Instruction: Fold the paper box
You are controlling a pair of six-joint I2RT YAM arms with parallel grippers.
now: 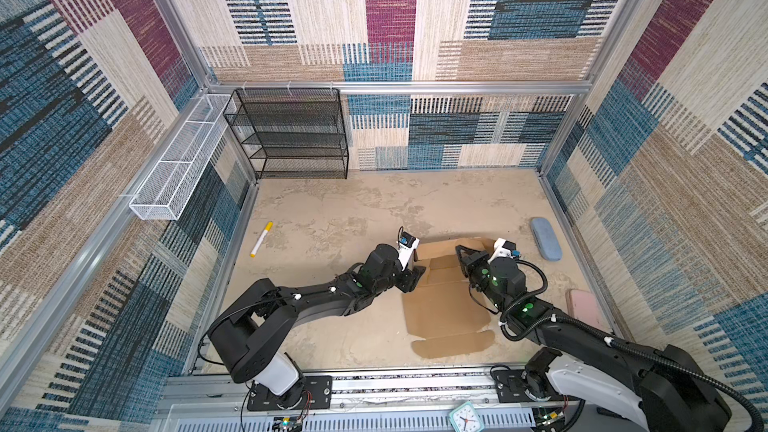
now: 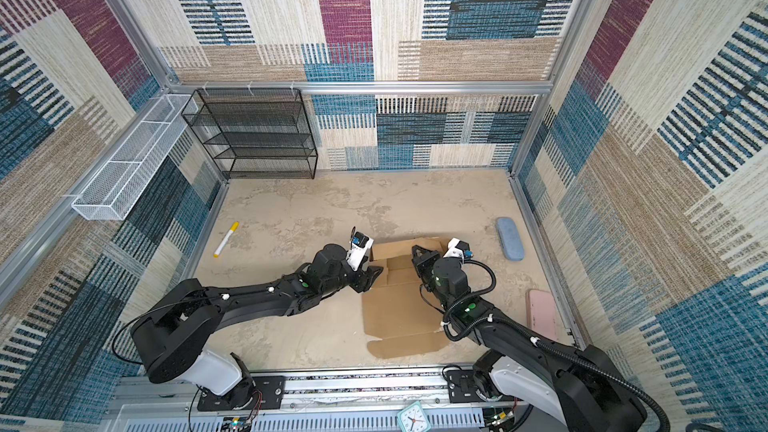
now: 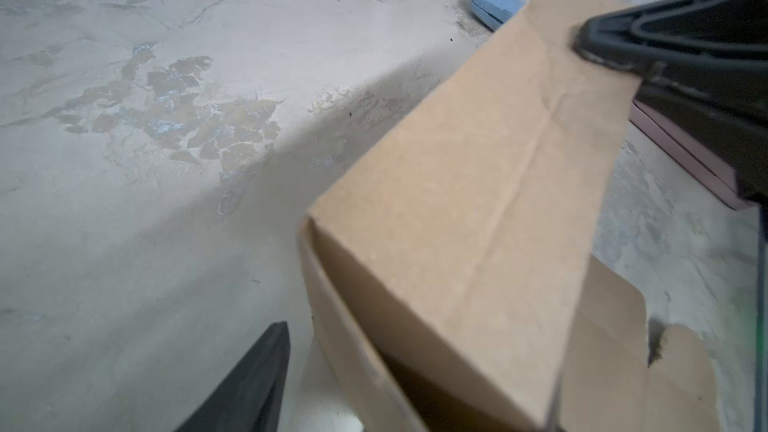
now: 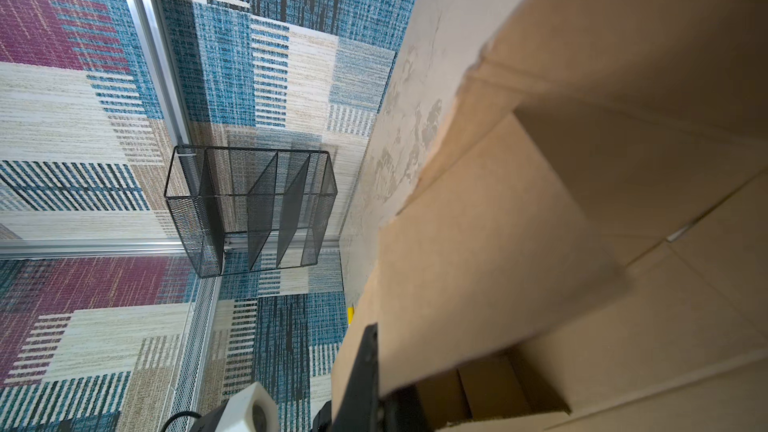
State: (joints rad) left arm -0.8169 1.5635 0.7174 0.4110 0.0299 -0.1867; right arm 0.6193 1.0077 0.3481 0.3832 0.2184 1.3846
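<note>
Left wrist view puts the paper box (image 3: 478, 201), a plain brown corrugated cardboard sheet partly raised into walls, just beside one black finger (image 3: 249, 384) of the left gripper (image 1: 414, 277), whose fingers stand apart. In both top views the box lies right of centre on the mottled beige tabletop (image 1: 332, 209), long axis running 12 to 6 o'clock, flat lid panel at 6. The raised wall's 9 o'clock end lies at 3 o'clock from those fingers, so the left arm is nearer; it stretches low from 7 o'clock, wrist bent down. Towards the wall's 3 o'clock end the right gripper (image 1: 460, 257) is clamped on the cardboard
</note>
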